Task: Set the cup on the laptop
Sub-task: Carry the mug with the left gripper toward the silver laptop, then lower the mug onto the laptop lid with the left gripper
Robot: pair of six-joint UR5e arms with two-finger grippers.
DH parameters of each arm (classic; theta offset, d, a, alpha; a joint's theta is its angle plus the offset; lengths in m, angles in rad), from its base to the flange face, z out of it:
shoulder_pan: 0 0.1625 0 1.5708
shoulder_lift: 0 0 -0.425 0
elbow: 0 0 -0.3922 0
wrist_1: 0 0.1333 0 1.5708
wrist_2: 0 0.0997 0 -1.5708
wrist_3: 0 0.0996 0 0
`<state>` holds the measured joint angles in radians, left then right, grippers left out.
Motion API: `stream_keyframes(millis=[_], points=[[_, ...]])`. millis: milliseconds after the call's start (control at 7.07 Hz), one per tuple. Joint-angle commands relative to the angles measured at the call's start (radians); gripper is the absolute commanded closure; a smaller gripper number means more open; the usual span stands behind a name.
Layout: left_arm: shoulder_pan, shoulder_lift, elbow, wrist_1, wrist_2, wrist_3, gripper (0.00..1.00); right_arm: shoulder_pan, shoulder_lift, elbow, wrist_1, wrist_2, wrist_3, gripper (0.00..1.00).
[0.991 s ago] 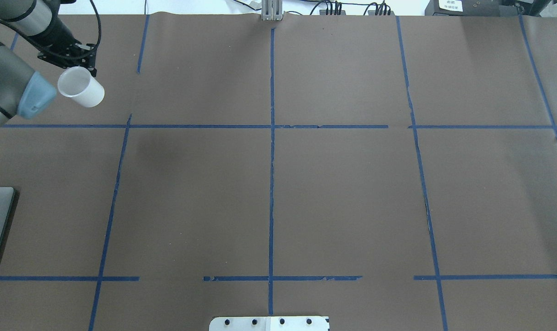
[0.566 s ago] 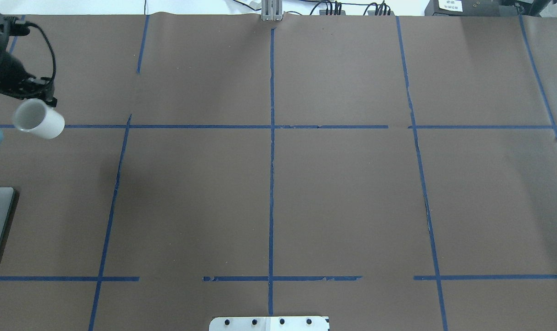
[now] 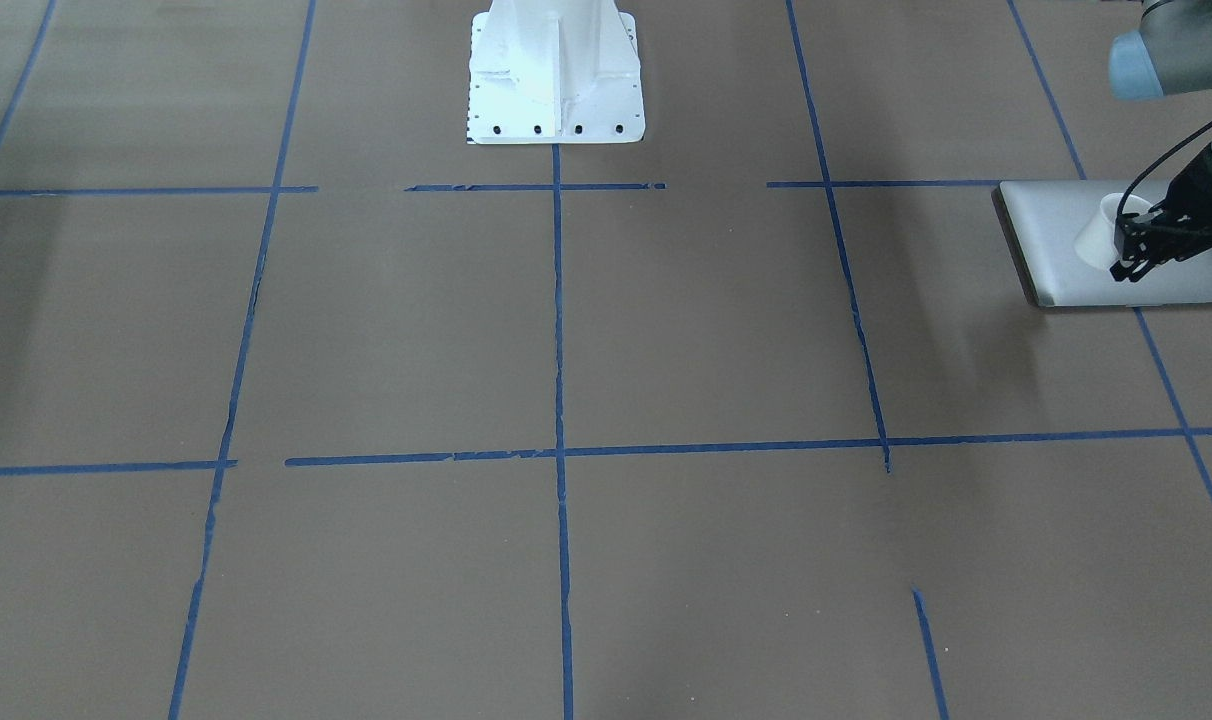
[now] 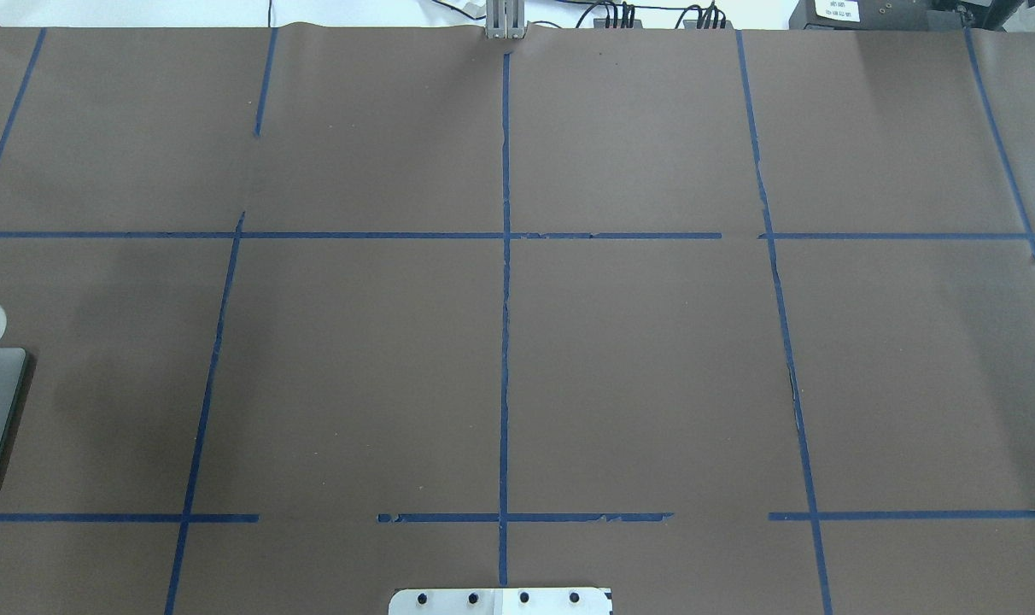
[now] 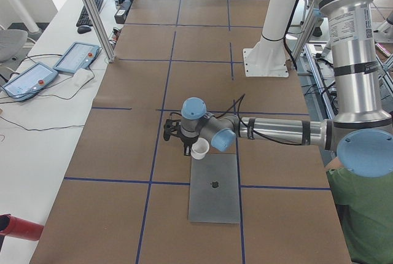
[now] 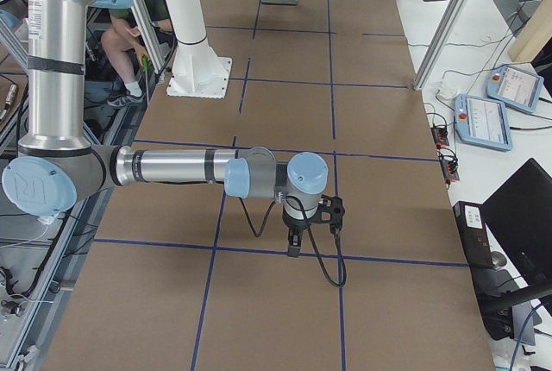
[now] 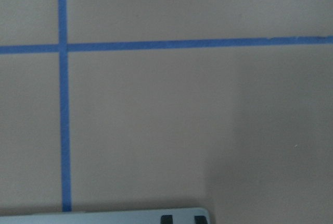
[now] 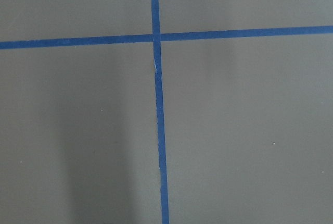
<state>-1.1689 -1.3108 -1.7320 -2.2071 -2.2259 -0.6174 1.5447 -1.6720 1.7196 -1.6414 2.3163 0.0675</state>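
1. White cup (image 3: 1098,232) is clamped at its rim side in the left gripper (image 3: 1134,250), which leaves its base free to set down.
2. Cup is over the laptop (image 3: 1051,245) lid, at the end nearer the table's middle; contact with the lid is unclear.
3. Likely step: lower, then release.
4. Right gripper (image 6: 293,246) is low over the table (image 6: 259,319), well apart and out of the way; whether its jaws are apart or together, cannot tell.
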Motion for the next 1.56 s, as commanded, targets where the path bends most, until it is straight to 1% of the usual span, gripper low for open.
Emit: stream_keyframes(millis=[0, 142, 425, 566, 1274, 1415], points=[[-0.011, 0.068, 0.054, -0.057, 0.000, -0.001, 1.00, 0.000, 0.000, 0.000, 0.000, 0.000, 0.000, 0.00], [-0.009, 0.065, 0.089, -0.072, 0.002, -0.004, 1.00, 0.000, 0.000, 0.000, 0.000, 0.000, 0.000, 0.00], [-0.009, 0.059, 0.187, -0.176, 0.002, -0.007, 1.00, 0.000, 0.000, 0.000, 0.000, 0.000, 0.000, 0.00], [-0.006, 0.058, 0.204, -0.192, 0.000, -0.008, 1.00, 0.000, 0.000, 0.000, 0.000, 0.000, 0.000, 0.00], [0.000, 0.051, 0.226, -0.194, -0.001, -0.004, 1.00, 0.000, 0.000, 0.000, 0.000, 0.000, 0.000, 0.00], [0.000, 0.050, 0.226, -0.194, -0.004, -0.002, 0.73, 0.000, 0.000, 0.000, 0.000, 0.000, 0.000, 0.00]])
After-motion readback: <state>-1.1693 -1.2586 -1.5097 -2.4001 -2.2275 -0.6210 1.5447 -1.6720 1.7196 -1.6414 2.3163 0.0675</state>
